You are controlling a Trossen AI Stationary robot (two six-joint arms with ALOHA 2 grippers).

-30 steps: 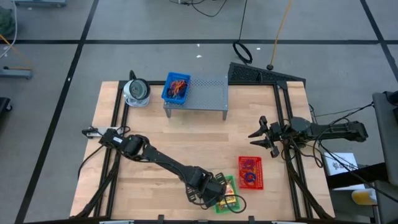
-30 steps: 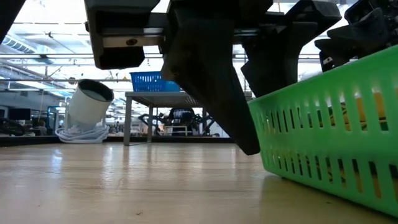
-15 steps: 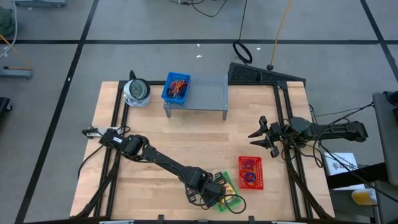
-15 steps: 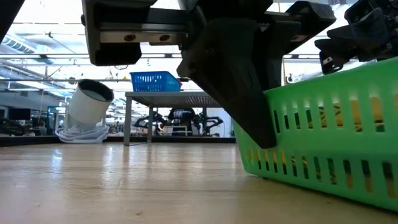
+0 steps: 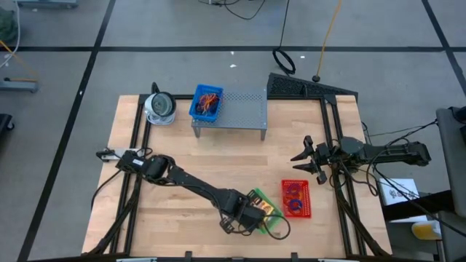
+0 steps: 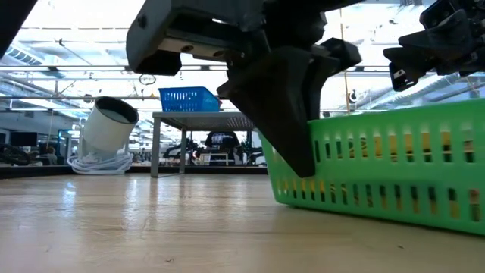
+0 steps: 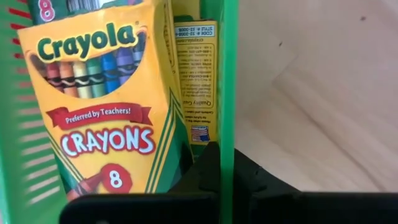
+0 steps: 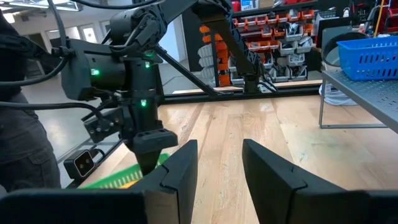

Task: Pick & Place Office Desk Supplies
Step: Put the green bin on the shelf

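Note:
A green slotted basket [image 5: 263, 207] sits on the table near its front edge, with yellow crayon boxes [image 7: 99, 106] standing inside. My left gripper [image 5: 250, 216] points down at the basket's left end and is shut on its wall. A red basket [image 5: 295, 200] with rubber-band loops lies just to the right. A blue basket [image 5: 207, 102] with more loops stands on the grey shelf [image 5: 240, 109] at the back. My right gripper [image 5: 306, 159] hovers open at the table's right edge, holding nothing. My left gripper pinches the green basket's side wall [image 7: 228, 112] between its two fingers, one finger [image 7: 205, 168] inside next to a crayon box and one [image 7: 255, 183] outside. The fingers come from above, pointing steeply down. The basket's bottom [image 6: 364, 216] rests on the table.
A round white-grey object [image 5: 160, 108] with a coiled cord stands at the back left, beside the shelf. Bare wood lies across the table's middle and left. Black frame rails run along the left and right edges.
My left gripper has shut on the green basket's wall and rolled at the wrist. The basket has turned about on the table and slid a little toward the far edge, closer to the red basket.

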